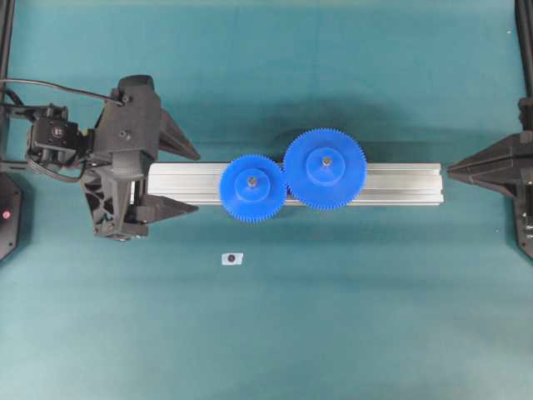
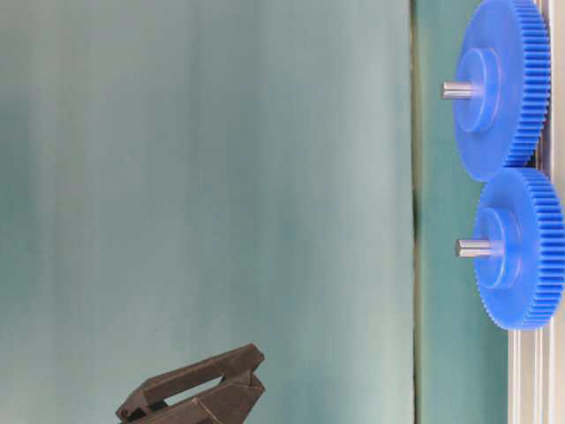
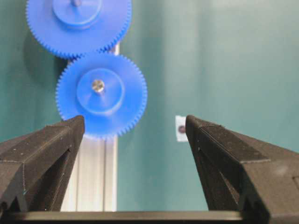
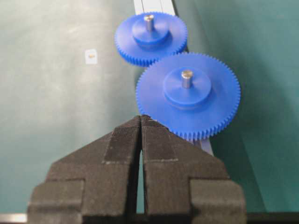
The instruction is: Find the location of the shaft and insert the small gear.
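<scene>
Already the small gear [image 1: 252, 189] sits on the shaft [image 1: 252, 177], whose grey tip pokes up through the raised hub, and its teeth mesh with those of the big gear [image 1: 326, 168] beside it; both ride on the silver rail [image 1: 400, 184] lying across the green surface [image 1: 266, 333]. A small white tag [image 1: 231, 258] lies on the cloth nearby, well apart from the rail. The left claw [image 1: 178, 177] stands wide and empty at the rail's left end, one finger on either side of it, near the small gear but clear of it. The right claw [image 4: 141, 125] is pressed together, holds nothing, and rests at the far right. The insertion looks done, so the risk now lies in the left claw: pulled away crookedly, a finger could catch the rail, shift it, or nudge the gear's rim and lift it up the shaft, spoiling the mesh.
</scene>
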